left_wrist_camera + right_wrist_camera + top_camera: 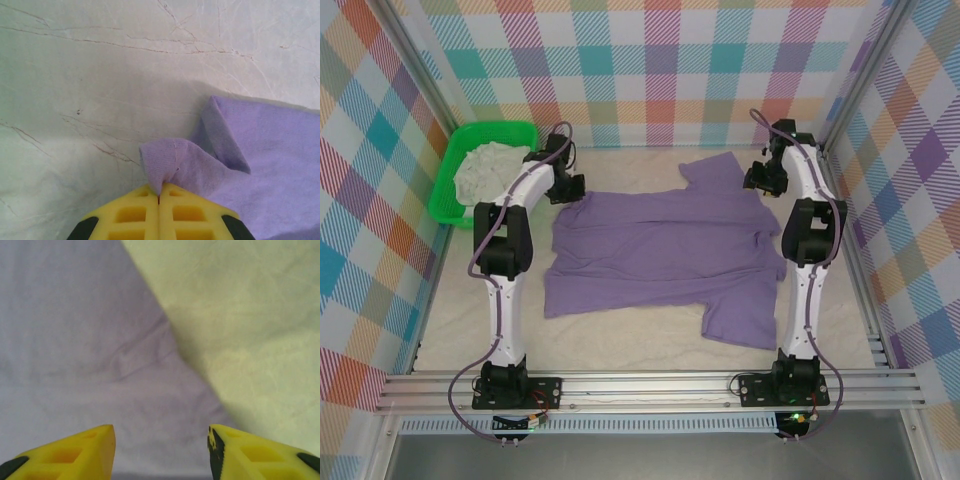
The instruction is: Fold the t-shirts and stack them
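1. A cream padded table [650,345] sits between plaid walls [650,60].
2. Two t-shirts: the lavender t-shirt [660,250] is spread mid-table. The off-white t-shirt [485,170] is crumpled shapelessly in a green basket [445,205].
3. The left gripper [159,197] pinches the lavender t-shirt's corner.
4. The right gripper [161,432] is parted and empty over the lavender cloth.

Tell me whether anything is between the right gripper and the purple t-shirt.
Nothing visible is. The right gripper hangs with jaws apart over the purple t-shirt, near its edge, with only cloth and the table cover beneath. The left gripper is shut on another corner of that shirt.
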